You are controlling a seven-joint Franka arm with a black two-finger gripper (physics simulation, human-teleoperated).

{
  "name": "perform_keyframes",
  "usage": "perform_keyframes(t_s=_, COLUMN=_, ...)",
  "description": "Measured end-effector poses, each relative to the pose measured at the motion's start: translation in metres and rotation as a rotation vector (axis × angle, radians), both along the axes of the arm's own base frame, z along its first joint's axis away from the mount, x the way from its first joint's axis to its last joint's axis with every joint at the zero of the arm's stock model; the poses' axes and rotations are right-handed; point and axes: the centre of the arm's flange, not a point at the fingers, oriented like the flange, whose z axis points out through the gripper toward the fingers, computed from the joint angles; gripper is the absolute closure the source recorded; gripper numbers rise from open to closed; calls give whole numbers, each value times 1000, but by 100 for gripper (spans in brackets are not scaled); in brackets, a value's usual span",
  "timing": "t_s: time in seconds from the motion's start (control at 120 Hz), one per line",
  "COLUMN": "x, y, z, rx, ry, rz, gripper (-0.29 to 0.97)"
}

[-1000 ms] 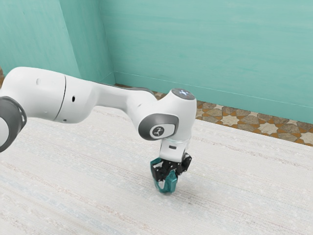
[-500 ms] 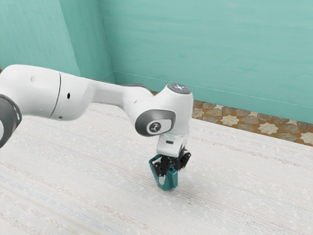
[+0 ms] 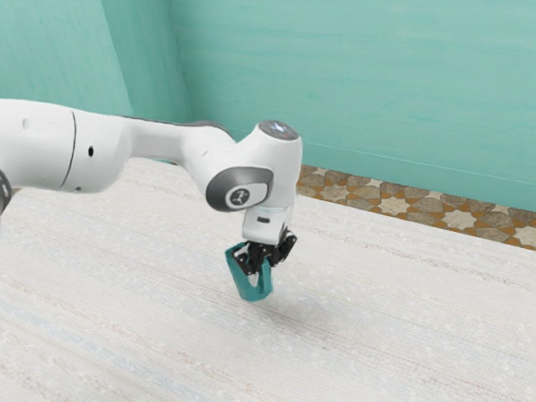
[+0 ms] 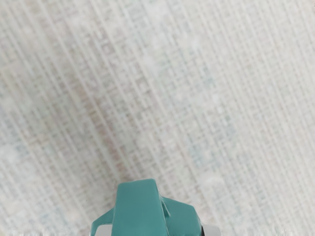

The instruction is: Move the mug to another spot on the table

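Note:
A small teal mug [image 3: 251,280] hangs just above the pale table [image 3: 402,327], tilted, with my black gripper [image 3: 259,261] shut on its upper part. The white arm comes in from the exterior view's left and bends down to it. A faint shadow lies on the table under the mug. In the wrist view the teal mug [image 4: 146,212] sits blurred right under my hand, over the woven tabletop [image 4: 162,93].
The table's far edge runs along a strip of patterned floor tiles [image 3: 419,205] below the teal wall [image 3: 360,75]. Bare tabletop extends on every side of the mug.
My gripper has lifted the mug off the table and carried it toward the exterior view's left, and the arm has swung the same way.

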Motion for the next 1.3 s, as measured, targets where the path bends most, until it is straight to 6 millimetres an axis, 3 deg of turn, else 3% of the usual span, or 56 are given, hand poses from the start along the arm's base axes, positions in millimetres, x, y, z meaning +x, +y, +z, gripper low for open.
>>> perform_keyframes(t_s=0.317, x=-7, y=75, z=-1, rx=136, ry=-18, rz=78, gripper=58)
perform_keyframes(t_s=0.5, x=-13, y=106, z=-17, rx=160, ry=12, rz=131, gripper=58)
perform_keyframes(t_s=0.767, x=-16, y=119, z=-43, rx=177, ry=40, rz=158, gripper=57)
perform_keyframes(t_s=1.008, x=-20, y=121, z=-49, rx=155, ry=54, rz=202, gripper=20)
perform_keyframes(t_s=1.3, x=-19, y=120, z=-38, rx=137, ry=35, rz=239, gripper=5)
